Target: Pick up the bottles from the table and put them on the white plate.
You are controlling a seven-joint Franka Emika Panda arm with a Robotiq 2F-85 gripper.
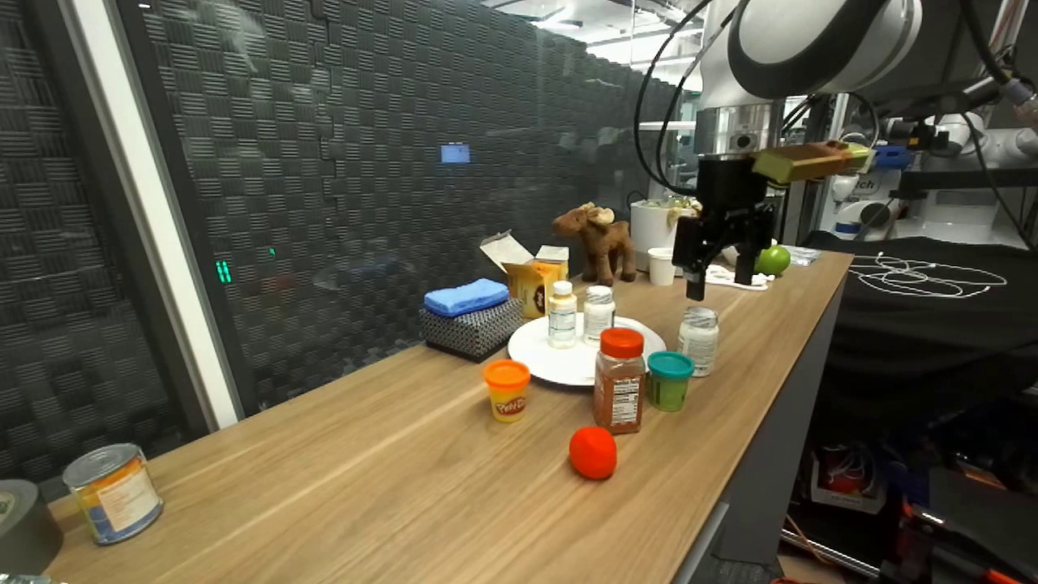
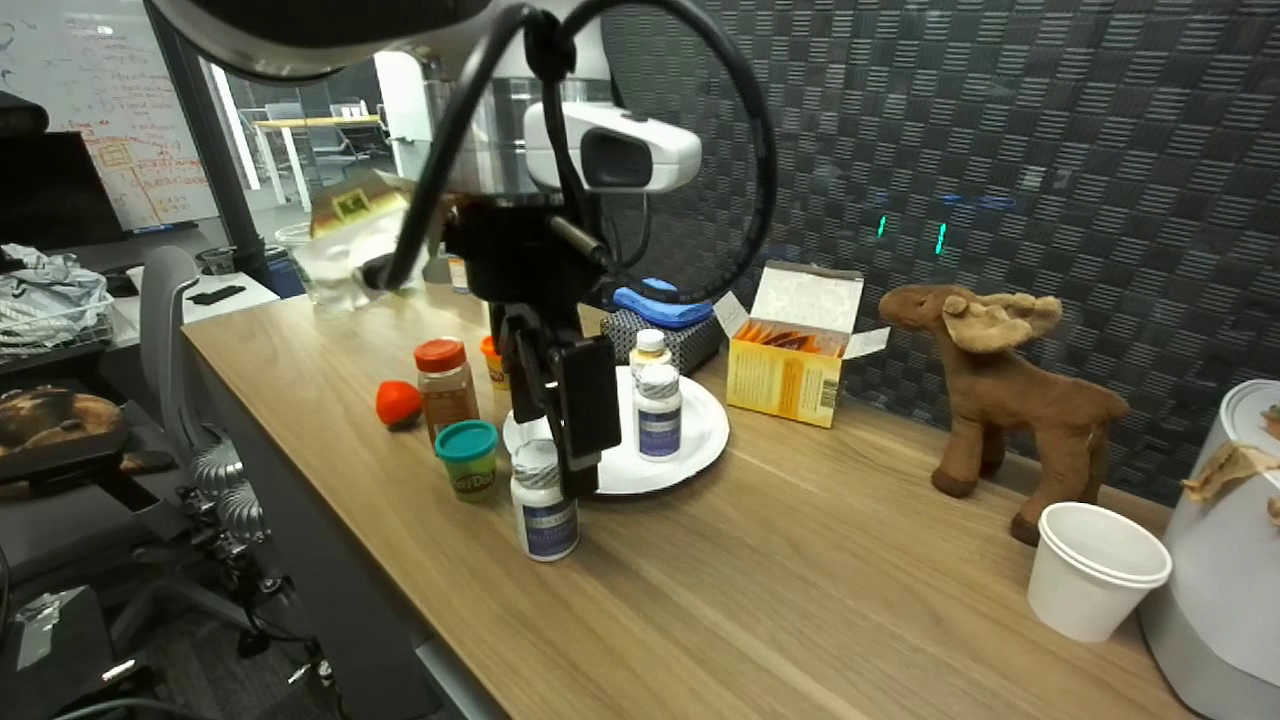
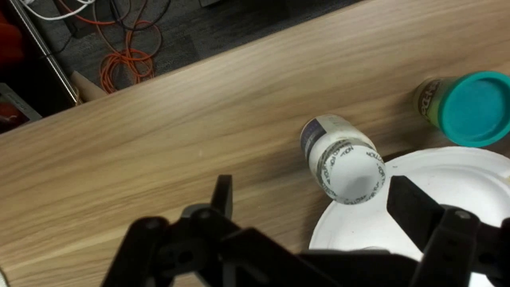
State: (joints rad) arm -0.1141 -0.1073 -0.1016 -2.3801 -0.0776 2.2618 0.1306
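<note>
Two white bottles (image 1: pixel 562 320) (image 2: pixel 658 420) stand upright on the white plate (image 1: pixel 551 369) (image 3: pixel 346 227). A third white bottle (image 1: pixel 699 345) (image 2: pixel 547 520) (image 3: pixel 352 173) stands on the wooden table (image 1: pixel 340 495) beside the plate. Close by are the teal-lidded one (image 1: pixel 670 389) (image 3: pixel 474 111) and the taller reddish-brown one with a red cap (image 1: pixel 619 393); the short orange one (image 1: pixel 507 393) is farther along. My gripper (image 1: pixel 720 285) (image 3: pixel 311 181) is open above the third white bottle, touching nothing. In the wrist view that bottle's cap shows ahead of the gap, nearer the right finger (image 3: pixel 414 207).
A red round object (image 1: pixel 593 453) lies near the reddish-brown bottle. Behind the plate are a dark box with a blue block (image 1: pixel 466 298), an opened yellow box (image 2: pixel 785 375) and a plush moose (image 2: pixel 1010 380). White cups (image 2: pixel 1095 575) and a metal can (image 1: pixel 113 495) stand farther off.
</note>
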